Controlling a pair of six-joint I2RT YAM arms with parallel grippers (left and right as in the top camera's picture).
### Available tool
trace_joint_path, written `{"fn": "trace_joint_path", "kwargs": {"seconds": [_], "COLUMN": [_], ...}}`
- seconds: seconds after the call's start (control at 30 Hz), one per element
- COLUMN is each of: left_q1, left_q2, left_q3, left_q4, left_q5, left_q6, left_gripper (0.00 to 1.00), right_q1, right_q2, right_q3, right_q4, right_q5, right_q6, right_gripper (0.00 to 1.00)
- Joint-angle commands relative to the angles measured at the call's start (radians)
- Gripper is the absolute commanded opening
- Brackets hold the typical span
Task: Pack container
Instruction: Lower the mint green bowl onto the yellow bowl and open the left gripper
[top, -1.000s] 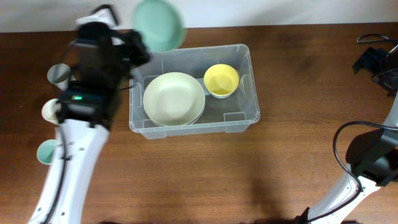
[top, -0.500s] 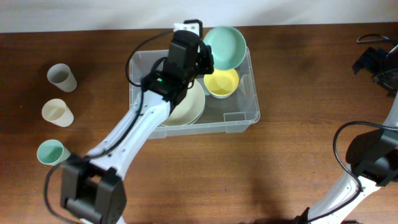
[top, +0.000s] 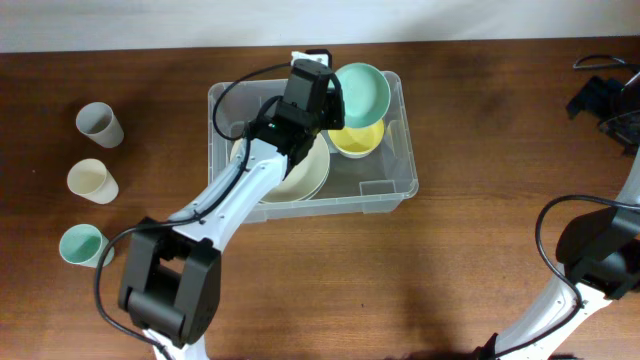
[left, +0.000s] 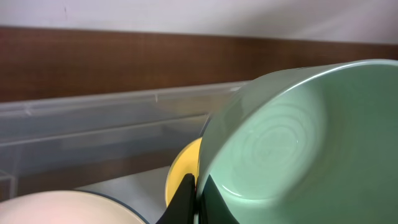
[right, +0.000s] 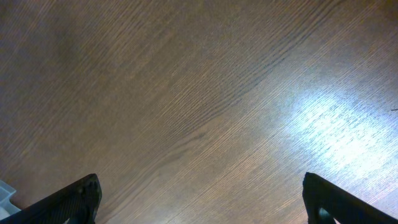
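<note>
The container, a large clear plastic bin, stands at the table's centre. It holds a cream plate on the left and a yellow bowl on the right. My left gripper is shut on the rim of a mint-green bowl, which hangs tilted above the yellow bowl at the bin's far right corner. In the left wrist view the left gripper pinches the green bowl, with the yellow bowl and the bin's far wall behind. My right gripper is open over bare wood.
Three cups stand in a column at the left: grey, cream and mint green. The right arm sits at the far right edge, well away from the bin. A plate's edge fills the left wrist view's lower left.
My left arm has swung right from above the cups to over the bin, carrying the green bowl, then lowered it toward the yellow bowl. The right arm stayed still.
</note>
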Motion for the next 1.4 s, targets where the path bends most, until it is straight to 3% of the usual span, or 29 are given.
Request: {"fn": "trace_joint_path", "kwargs": {"seconds": [0.0,0.77,0.93,1.27,1.37], "left_q1": [-0.01,-0.011,-0.011,-0.011,-0.01], "left_q2": [0.042,0.114,0.115,0.115,0.113], "left_q3": [0.02,0.02,0.02,0.02,0.03], "left_q4": [0.001,-0.089,-0.089,-0.066,-0.056], "left_q5": [-0.003,0.035,0.035,0.035,0.035], "left_q6": [0.019,0.019,0.019,0.02,0.02], "left_gripper": [0.01,0.04,0.08,0.23,0.41], "right_q1": [-0.006,-0.006,-0.006,-0.006,-0.006], "right_q2": [0.003,0.003,0.003,0.003,0.003], "right_q3": [-0.004,-0.004,-0.004,-0.004,-0.004], "right_q4": [0.0,0.0,0.0,0.0,0.0], "right_q5": [0.011,0.011,0.011,0.011,0.011], "right_q6": [0.0,0.0,0.0,0.0,0.0], "right_gripper": [0.99,0.99,0.99,0.99,0.99]}}
